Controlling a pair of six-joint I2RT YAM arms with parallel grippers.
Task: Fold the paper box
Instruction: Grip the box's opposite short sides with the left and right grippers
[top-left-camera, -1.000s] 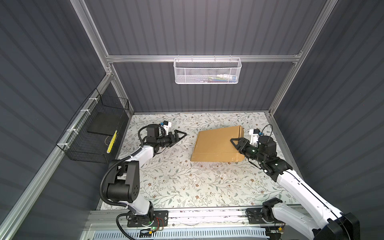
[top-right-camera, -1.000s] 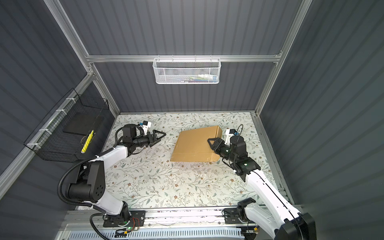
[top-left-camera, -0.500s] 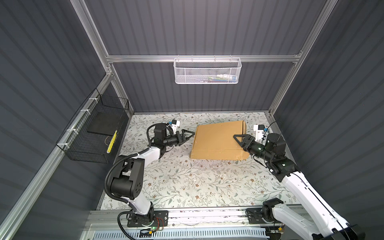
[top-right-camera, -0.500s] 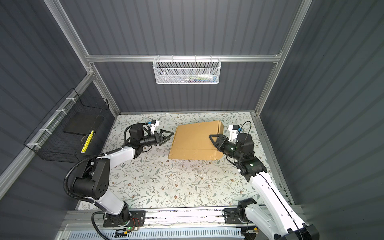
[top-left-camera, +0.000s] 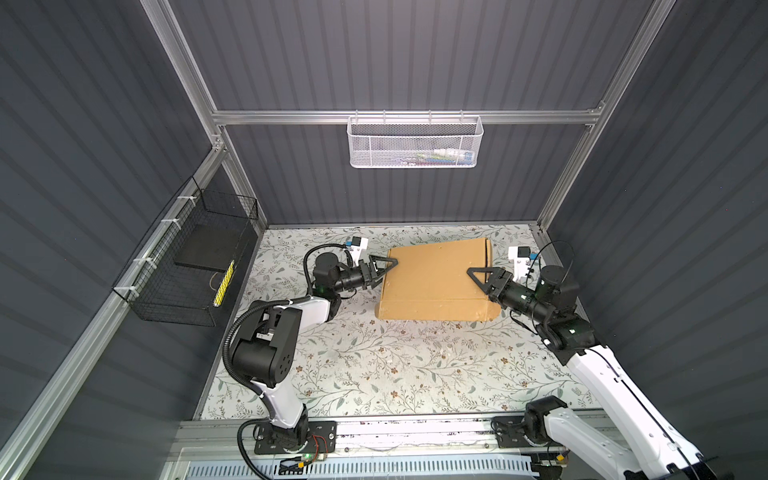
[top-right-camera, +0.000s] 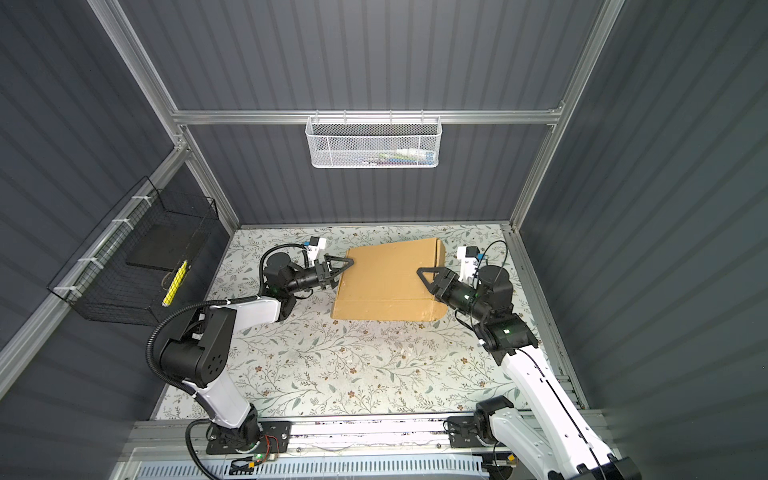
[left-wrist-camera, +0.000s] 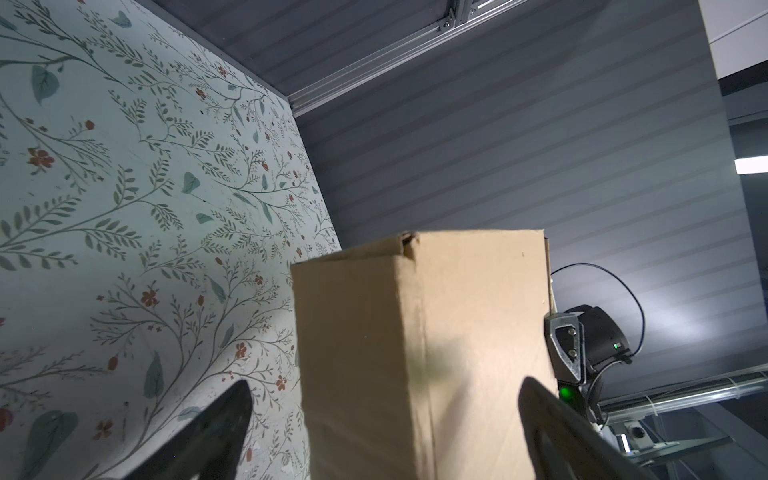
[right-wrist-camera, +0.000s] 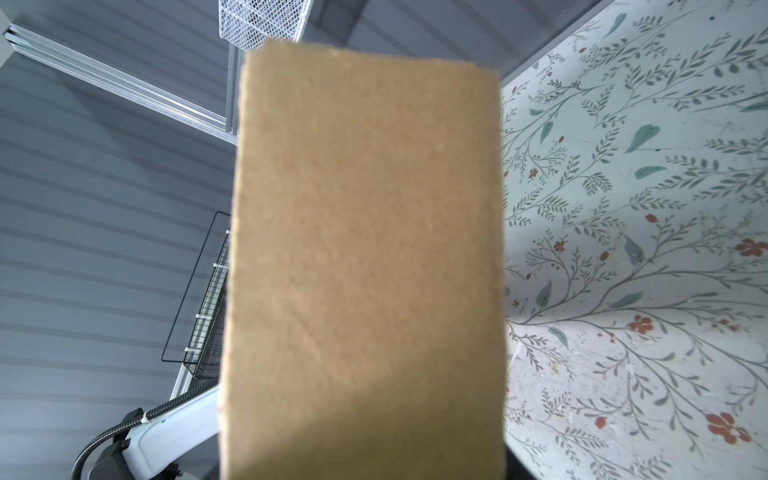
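Observation:
The paper box is a flat brown cardboard mailer, folded shut, held above the back middle of the floral table. My right gripper is shut on its right end, with one finger lying on the top face. In the right wrist view the box fills the space between the jaws and hides the fingers. My left gripper is open at the box's left end. In the left wrist view the left gripper has its fingertips on either side of the box, apart from the cardboard.
A white mesh basket hangs on the back rail above the box. On the left wall a black wire basket holds a dark slab and a yellow item. The back wall and the right frame post stand close to the box. The floral table stretches forward.
My right gripper has lifted the box higher, turning it squarer to the table. My left gripper has moved right until its jaws straddle the box's left end.

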